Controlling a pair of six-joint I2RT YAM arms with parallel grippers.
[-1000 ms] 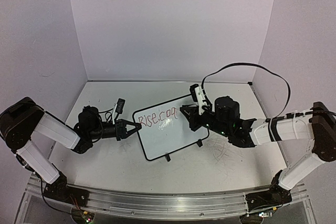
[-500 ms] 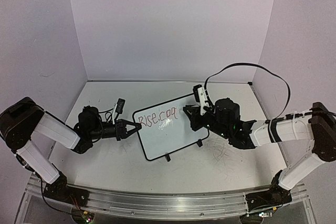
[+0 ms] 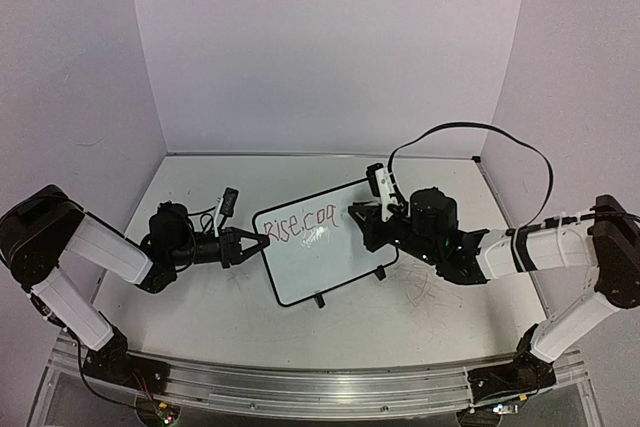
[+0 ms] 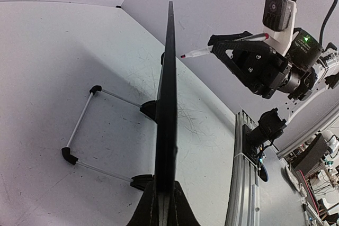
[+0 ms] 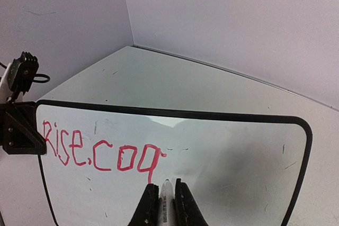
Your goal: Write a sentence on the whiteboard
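The whiteboard [image 3: 325,252] stands tilted on its feet at the table's middle, and the left wrist view shows it edge-on [image 4: 167,93]. The sentence [image 5: 100,151] is in red and reads "Rise.coq" on one line [image 3: 305,223]. My left gripper [image 3: 263,244] is shut on the board's left edge, its fingers [image 4: 180,210] pinching the black frame. My right gripper [image 5: 163,189] is shut on a white marker [image 5: 168,202] with a red tip [image 4: 183,55]. The tip sits just right of the last letter's tail, a small gap off the board.
A wire stand with black feet [image 4: 79,130] props the board from behind. Grey scribble marks [image 3: 425,292] cover the tabletop to the board's right. An aluminium rail [image 3: 320,387] runs along the near edge. Walls close in the back and both sides.
My right gripper has shifted slightly to the right with the marker, and the tip has come away from the last letter. The left gripper and the board have not moved.
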